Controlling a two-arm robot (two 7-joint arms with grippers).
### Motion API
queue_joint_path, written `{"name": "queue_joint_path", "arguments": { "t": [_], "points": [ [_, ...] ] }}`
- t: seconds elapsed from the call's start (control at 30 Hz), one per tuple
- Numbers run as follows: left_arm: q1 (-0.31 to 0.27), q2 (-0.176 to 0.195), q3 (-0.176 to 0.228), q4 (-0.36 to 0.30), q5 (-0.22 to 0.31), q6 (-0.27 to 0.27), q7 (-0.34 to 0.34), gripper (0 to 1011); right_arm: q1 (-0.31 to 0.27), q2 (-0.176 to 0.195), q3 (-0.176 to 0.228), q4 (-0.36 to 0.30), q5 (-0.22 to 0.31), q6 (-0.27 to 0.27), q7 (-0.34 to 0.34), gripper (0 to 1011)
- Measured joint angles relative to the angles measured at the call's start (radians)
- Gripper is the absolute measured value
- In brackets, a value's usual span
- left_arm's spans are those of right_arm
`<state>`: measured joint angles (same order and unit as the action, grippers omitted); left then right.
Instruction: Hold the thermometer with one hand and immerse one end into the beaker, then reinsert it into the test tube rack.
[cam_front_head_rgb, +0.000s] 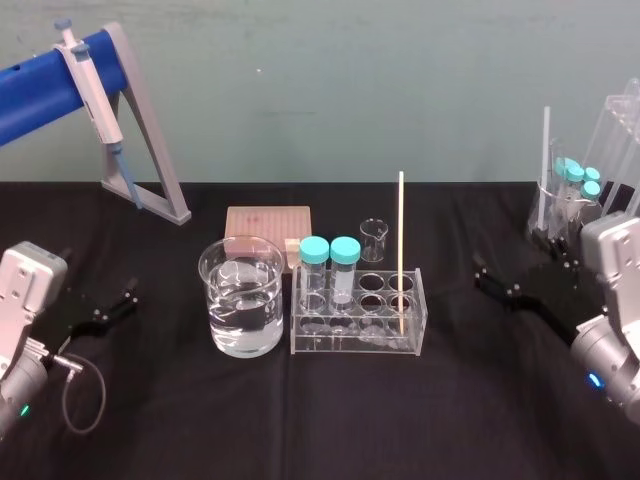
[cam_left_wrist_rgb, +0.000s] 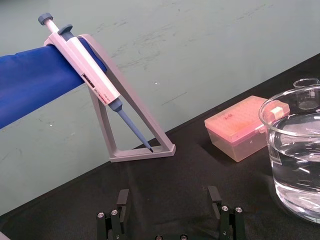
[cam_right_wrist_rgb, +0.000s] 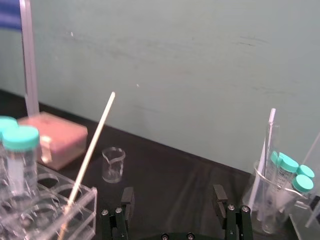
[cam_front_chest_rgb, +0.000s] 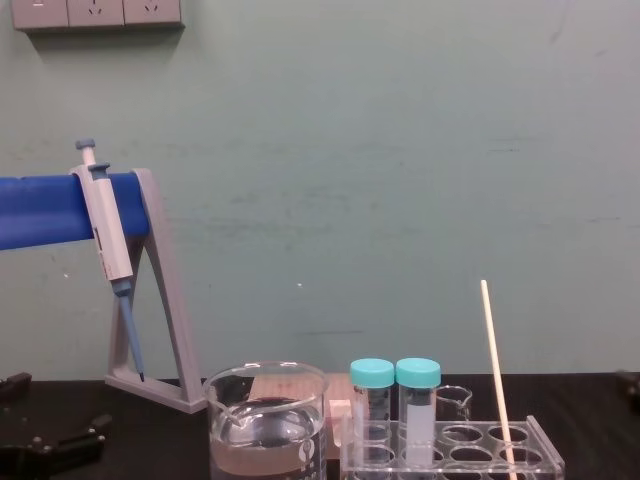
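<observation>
In the chest view the lower edge cuts off the base of the beaker (cam_front_chest_rgb: 266, 425) and, at its 3 o'clock, the foot of the rack (cam_front_chest_rgb: 436, 450) and the thermometer (cam_front_chest_rgb: 497, 372) tip. Beaker markings are too faint to read; the tip perhaps reaches the rack floor.

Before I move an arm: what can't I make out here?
Thermometer lower end: cut off by the bottom edge in chest and right wrist views; indistinct inside the clear test tube rack in head view.
Beaker markings: too faint to read.
Right gripper, open at table's right: cut by chest view's right edge.
Left gripper, open, sits at left.
</observation>
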<state>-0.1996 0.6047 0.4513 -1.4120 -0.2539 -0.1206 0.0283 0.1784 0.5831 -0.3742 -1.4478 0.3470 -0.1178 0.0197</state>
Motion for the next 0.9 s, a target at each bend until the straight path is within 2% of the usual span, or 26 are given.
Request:
{"name": "queue_joint_path", "arguments": {
  "t": [0.17, 0.23, 0.37, 0.43, 0.47, 0.5, 0.6, 0.7, 0.87, 0.9],
  "points": [
    [0.0, 0.0, 0.0, 0.0, 0.0, 0.0, 0.0, 1004, -0.004, -0.005, 0.043, -0.037, 0.101, 0.046, 0.072, 1000],
    [0.0, 0.0, 0.0, 0.0, 0.0, 0.0, 0.0, 1004, -0.002, -0.006, 0.063, -0.055, 0.157, 0.083, 0.118, 1000],
    [0.0, 0.0, 0.0, 0.0, 0.0, 0.0, 0.0, 1004, 0.017, -0.008, 0.094, -0.079, 0.251, 0.162, 0.193, 1000],
    [0.0, 0.0, 0.0, 0.0, 0.0, 0.0, 0.0, 1004, 0.046, -0.017, 0.115, -0.089, 0.323, 0.243, 0.244, 1000],
    [0.0, 0.0, 0.0, 0.0, 0.0, 0.0, 0.0, 1004, 0.046, -0.017, 0.115, -0.089, 0.323, 0.243, 0.244, 1000],
    [0.0, 0.0, 0.0, 0.0, 0.0, 0.0, 0.0, 1004, 0.062, -0.024, 0.125, -0.089, 0.356, 0.285, 0.262, 1000],
    [0.0, 0.0, 0.0, 0.0, 0.0, 0.0, 0.0, 1004, 0.101, -0.036, 0.132, -0.075, 0.412, 0.363, 0.288, 1000],
    [0.0, 0.0, 0.0, 0.0, 0.0, 0.0, 0.0, 1004, 0.135, -0.043, 0.13, -0.058, 0.451, 0.42, 0.301, 1000],
    [0.0, 0.0, 0.0, 0.0, 0.0, 0.0, 0.0, 1004, 0.248, -0.049, 0.087, 0.024, 0.521, 0.557, 0.35, 1000],
    [0.0, 0.0, 0.0, 0.0, 0.0, 0.0, 0.0, 1004, 0.248, -0.049, 0.087, 0.024, 0.521, 0.557, 0.35, 1000]
  ]
}}
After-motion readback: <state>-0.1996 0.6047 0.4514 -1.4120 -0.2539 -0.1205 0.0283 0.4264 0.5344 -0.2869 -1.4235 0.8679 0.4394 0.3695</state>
